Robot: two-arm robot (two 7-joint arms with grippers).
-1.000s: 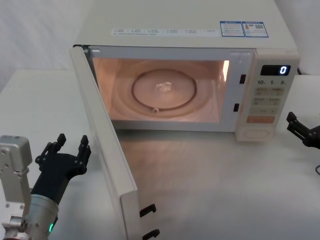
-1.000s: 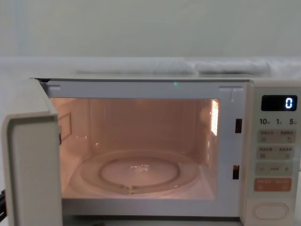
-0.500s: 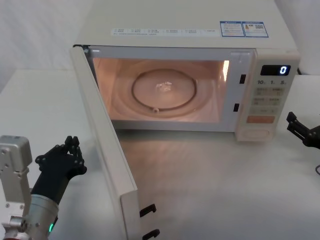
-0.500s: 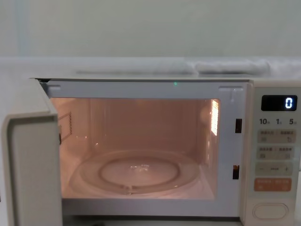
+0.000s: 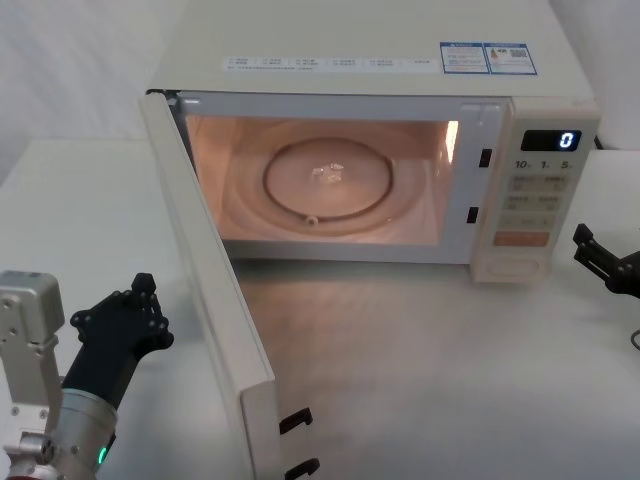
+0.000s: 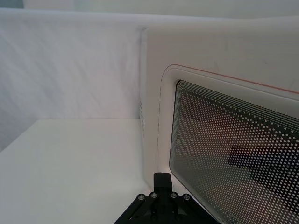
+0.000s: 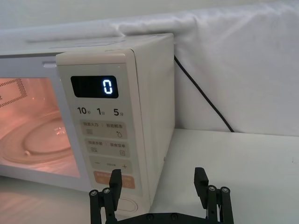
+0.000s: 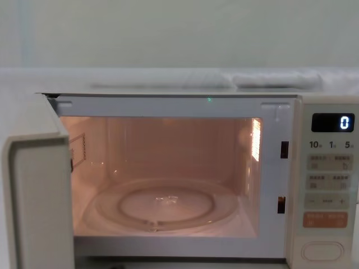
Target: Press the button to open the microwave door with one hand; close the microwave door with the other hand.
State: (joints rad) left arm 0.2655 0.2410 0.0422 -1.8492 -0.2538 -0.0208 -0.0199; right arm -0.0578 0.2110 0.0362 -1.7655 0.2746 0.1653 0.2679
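- Head view shows the microwave door (image 5: 205, 290) swung wide, so the button (image 5: 512, 268) press looks done and the closing step is in hand.
- The left claw (image 5: 140, 300) hovers with its fingers pinched together, just outside the door's outer face and apart from it; the lit microwave (image 5: 370, 120) stands beyond and to its right.
- Next, I judge, the left claw must meet that outer face near the free edge and push it round toward the oven front until it latches.
- The right claw (image 7: 159, 182) waits spread wide beside the control panel (image 7: 105, 135), with the button just ahead of it.
- Hard to make out: the door's latch hooks (image 5: 297, 442) are cut by the frame edge, and the left wrist view catches part of the door window (image 6: 233, 154).
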